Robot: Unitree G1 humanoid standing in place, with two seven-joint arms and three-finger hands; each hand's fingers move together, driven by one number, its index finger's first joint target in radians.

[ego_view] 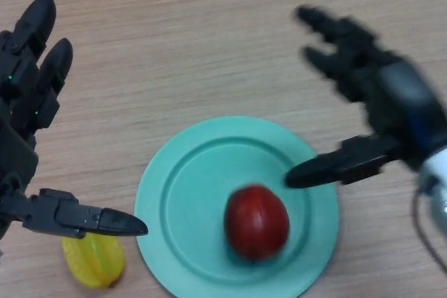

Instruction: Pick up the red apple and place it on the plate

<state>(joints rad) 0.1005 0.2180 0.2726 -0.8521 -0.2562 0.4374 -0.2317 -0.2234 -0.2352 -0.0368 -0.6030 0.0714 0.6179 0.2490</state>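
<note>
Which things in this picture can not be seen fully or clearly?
- Yellow fruit, head view: top covered by the left hand thumb, bottom in view just above the lower edge.
- Plate: lower rim cut by the same edge.
- Right hand: wrist leaves the right edge.
- Apple: underside hidden.

Both hands spread, holding nothing.
Left hand (28,123): at the bench's left side, fingers straight and pointing away, thumb stretched rightward. Right hand (391,102): toward the bench's right edge, fingers extended up-left, thumb pointing left.
</note>
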